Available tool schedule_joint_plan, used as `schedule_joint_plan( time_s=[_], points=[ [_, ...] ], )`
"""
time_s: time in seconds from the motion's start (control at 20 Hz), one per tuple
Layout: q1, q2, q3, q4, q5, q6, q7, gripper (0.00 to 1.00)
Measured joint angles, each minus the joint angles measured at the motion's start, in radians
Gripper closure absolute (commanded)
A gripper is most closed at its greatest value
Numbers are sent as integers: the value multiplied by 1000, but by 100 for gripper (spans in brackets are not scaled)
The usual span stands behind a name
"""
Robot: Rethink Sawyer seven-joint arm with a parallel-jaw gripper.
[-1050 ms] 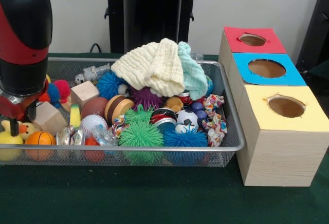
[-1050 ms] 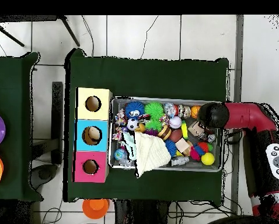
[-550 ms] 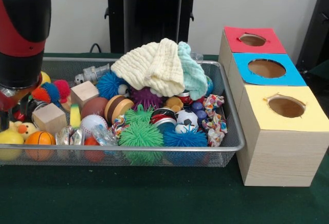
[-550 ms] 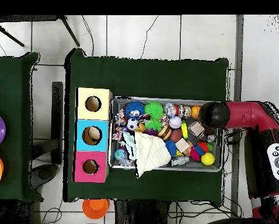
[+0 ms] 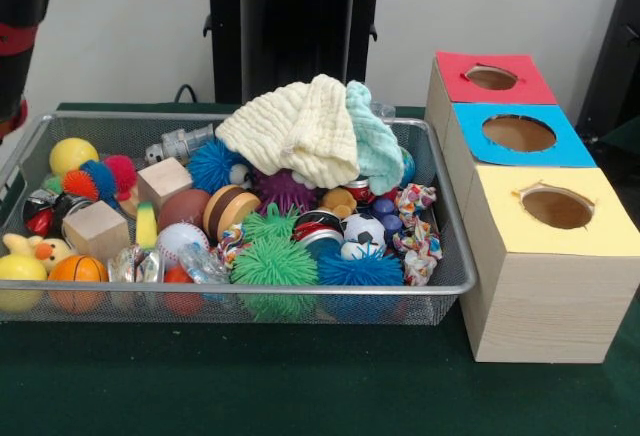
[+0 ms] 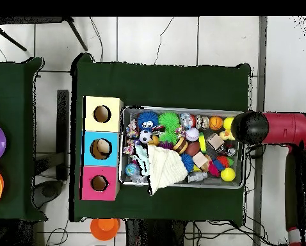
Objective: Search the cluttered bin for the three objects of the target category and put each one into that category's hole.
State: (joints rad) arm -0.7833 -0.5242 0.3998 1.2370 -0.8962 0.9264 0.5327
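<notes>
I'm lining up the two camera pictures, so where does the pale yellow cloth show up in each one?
Front view: the pale yellow cloth is heaped on the toys at the bin's far side, middle to right, beside a mint green cloth.
Overhead view: it lies in the bin's lower left part, close to the boxes.
Shared landmark: the blue-topped box, the middle one of three.

You can see the arm [image 6: 280,128] from above as a thick red tube that ends in a rounded black cap [image 6: 248,126], with a black link [image 6: 298,192] running off along the side. From the front only a sliver of the arm shows: glossy black casing [image 5: 22,16] crossed by a narrow red band [image 5: 18,39].
</notes>
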Motion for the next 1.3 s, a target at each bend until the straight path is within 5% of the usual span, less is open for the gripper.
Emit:
schedule_joint_plan(
  time_s=[1.3],
  points=[
    [-70, -13, -23, 135, 45, 0, 0, 0]
  ],
)
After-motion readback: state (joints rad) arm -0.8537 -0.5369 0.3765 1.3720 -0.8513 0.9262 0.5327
